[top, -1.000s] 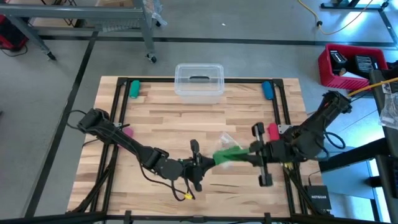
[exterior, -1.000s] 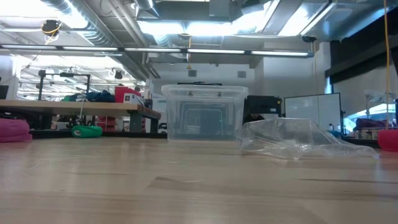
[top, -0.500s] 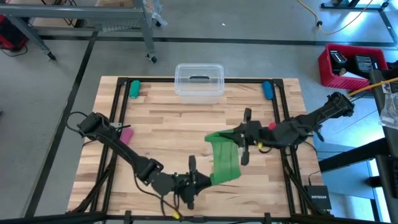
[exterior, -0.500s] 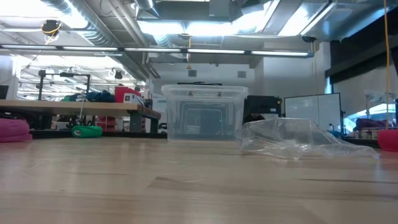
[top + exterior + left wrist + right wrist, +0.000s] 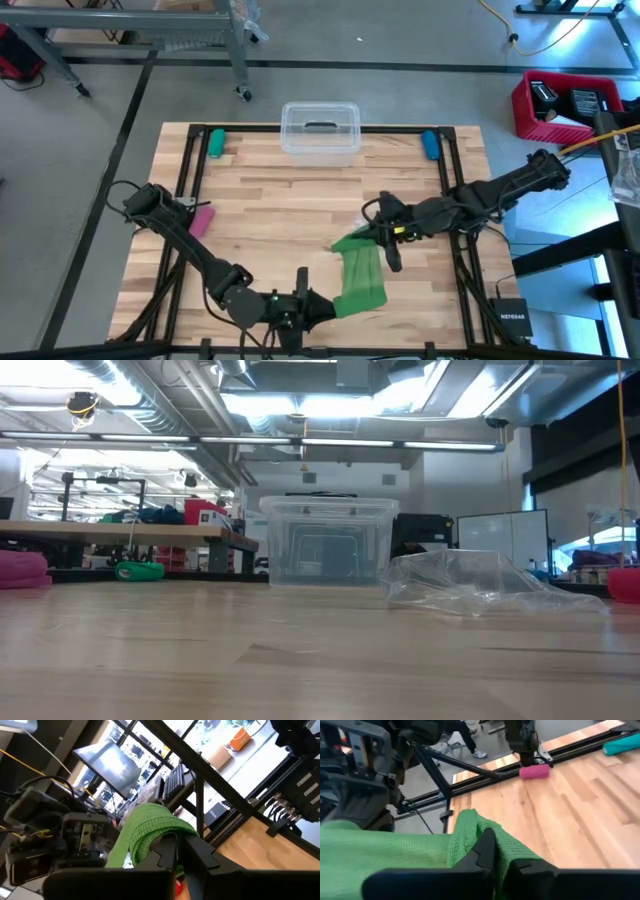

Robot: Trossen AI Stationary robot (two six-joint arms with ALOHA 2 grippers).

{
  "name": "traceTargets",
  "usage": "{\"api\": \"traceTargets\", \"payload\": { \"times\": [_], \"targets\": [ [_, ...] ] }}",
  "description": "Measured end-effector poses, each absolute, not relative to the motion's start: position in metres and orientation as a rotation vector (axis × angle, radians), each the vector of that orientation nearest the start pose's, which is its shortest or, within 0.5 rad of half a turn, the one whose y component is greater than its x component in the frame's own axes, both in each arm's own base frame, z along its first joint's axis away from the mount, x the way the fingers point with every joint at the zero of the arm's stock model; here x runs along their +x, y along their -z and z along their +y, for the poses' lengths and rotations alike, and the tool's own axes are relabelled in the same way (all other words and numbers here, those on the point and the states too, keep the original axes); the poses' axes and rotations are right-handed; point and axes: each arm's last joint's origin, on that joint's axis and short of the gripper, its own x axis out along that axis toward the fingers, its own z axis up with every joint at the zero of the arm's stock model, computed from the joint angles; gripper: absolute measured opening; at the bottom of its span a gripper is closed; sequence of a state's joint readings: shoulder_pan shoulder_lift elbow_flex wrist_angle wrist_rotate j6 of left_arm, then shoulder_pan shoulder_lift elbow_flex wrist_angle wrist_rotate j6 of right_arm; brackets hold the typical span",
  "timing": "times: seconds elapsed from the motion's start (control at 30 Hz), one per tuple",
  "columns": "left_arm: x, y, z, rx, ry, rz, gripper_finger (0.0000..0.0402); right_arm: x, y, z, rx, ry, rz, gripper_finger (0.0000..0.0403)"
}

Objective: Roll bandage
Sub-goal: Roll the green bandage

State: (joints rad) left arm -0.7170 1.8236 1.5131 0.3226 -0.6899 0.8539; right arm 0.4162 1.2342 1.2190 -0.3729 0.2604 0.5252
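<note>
High view: a long, bright green strip of soft knitted bandage (image 5: 362,275) hangs stretched between the two grippers over the near half of the pale wooden bench (image 5: 270,200), right of its middle. The left gripper (image 5: 322,305), at the near edge, has its fingers pinched on the strip's near end. The right gripper (image 5: 372,236), toward the right edge, has its fingers pinched on the bunched far end. A clear plastic lidded box (image 5: 320,130) sits at the middle of the far edge. A small green cylinder (image 5: 216,143) lies at the far left corner, a small blue cylinder (image 5: 430,144) at the far right corner, and a small pink cylinder (image 5: 201,219) near the left edge.

Low view: the box (image 5: 328,543) stands on the bench, with a crumpled clear plastic bag (image 5: 480,584) just beside it. Neither gripper shows here.

Left wrist view: the left gripper's dark fingers (image 5: 169,851) are pressed together on a fold of the green bandage (image 5: 150,827), which rises beyond them.

Right wrist view: the right gripper's fingers (image 5: 485,849) are clamped on the bandage (image 5: 395,855), which spreads away from them above the bench. The pink cylinder (image 5: 534,771) lies at the bench's edge.
</note>
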Motion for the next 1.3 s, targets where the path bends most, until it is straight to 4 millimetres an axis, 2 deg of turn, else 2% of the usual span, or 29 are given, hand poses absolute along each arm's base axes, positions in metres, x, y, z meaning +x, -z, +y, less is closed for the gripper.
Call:
{"api": "traceTargets", "payload": {
  "times": [0.13, 0.4, 0.57, 0.77, 1.0, 1.13, 1.3],
  "targets": [
    [0.335, -0.341, -0.267, 0.824, 0.027, -0.003, 0.0011, 0.248, -0.374, 0.102, 0.439, -0.059, 0.386, 0.007],
    [0.335, -0.328, -0.265, 0.727, 0.059, 0.108, 0.0011, 0.245, -0.366, 0.101, 0.37, -0.06, 0.475, 0.0244],
    [0.337, -0.309, -0.255, 0.565, 0.065, 0.272, 0.0011, 0.245, -0.361, 0.101, 0.374, -0.03, 0.504, 0.0309],
    [0.34, -0.28, -0.244, 0.28, 0.098, 0.376, 0.0011, 0.249, -0.356, 0.103, 0.363, -0.024, 0.52, 0.0334],
    [0.339, -0.264, -0.242, -0.008, 0.105, 0.367, 0.001, 0.25, -0.345, 0.105, 0.334, -0.049, 0.616, 0.0335],
    [0.334, -0.259, -0.249, -0.105, 0.14, 0.318, 0.001, 0.234, -0.34, 0.113, 0.267, -0.075, 0.724, 0.0335],
    [0.329, -0.26, -0.253, -0.148, 0.179, 0.139, 0.001, 0.199, -0.335, 0.143, 0.05, -0.017, 0.741, 0.0335]
  ]
}}
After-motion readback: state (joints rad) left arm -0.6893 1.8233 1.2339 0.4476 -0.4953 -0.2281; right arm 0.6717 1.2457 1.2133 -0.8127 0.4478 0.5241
